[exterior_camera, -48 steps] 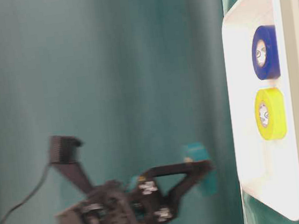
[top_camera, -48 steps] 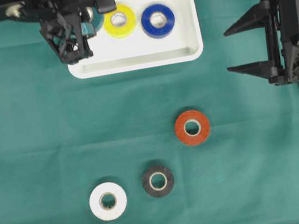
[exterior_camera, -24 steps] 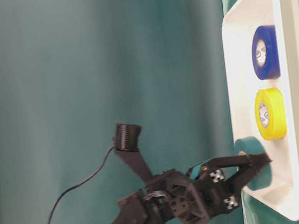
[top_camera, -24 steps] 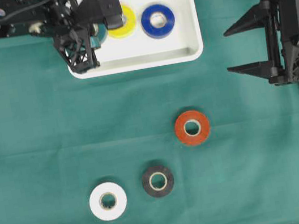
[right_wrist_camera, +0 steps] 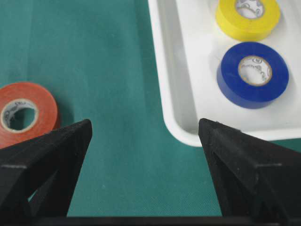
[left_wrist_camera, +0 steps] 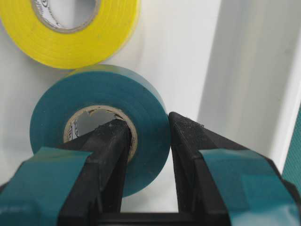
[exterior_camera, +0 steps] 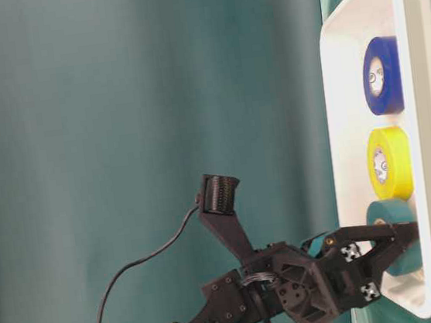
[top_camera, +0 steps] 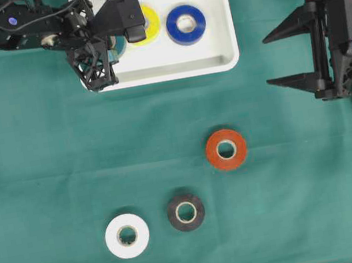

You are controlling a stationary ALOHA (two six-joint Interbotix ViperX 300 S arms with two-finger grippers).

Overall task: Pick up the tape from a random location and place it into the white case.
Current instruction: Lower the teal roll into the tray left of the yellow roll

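Step in hand: placing; teal tape (left_wrist_camera: 99,136) carried inside the white case (top_camera: 214,37), at its left end, just beside the yellow tape (top_camera: 144,22).
Left gripper (left_wrist_camera: 148,141): clamped on the teal tape's wall, one finger through the core, the other on the outer face.
Right gripper (top_camera: 291,55): spread wide, holding nothing, parked well apart from the case at the right of the cloth.
Tape's height: in the table-level view, roll (exterior_camera: 391,235) seemed at or very near the case floor; actual contact not certain.
Next move, judged: fingers to be parted so the roll drops flat, then lifted straight out so the inner finger clears the core without dragging the roll or nudging the yellow tape.
Risk, judged: roll lying close to the yellow one; a sideways exit could push both.
Remaining work, judged: orange tape (top_camera: 226,149), black tape (top_camera: 186,212) and white tape (top_camera: 127,236) lay on the green cloth (top_camera: 49,180), outside the case.
Already in the case: yellow tape and blue tape (top_camera: 186,24).
Left wrist view only: exact grip, finger inside the core, and the narrow gap to the yellow roll.
Overhead view: teal roll almost hidden under the arm, only a sliver seen; layout of loose rolls given here alone.
Right wrist view: orange roll (right_wrist_camera: 23,113) beyond the left finger, case corner (right_wrist_camera: 178,117) between the open fingers.
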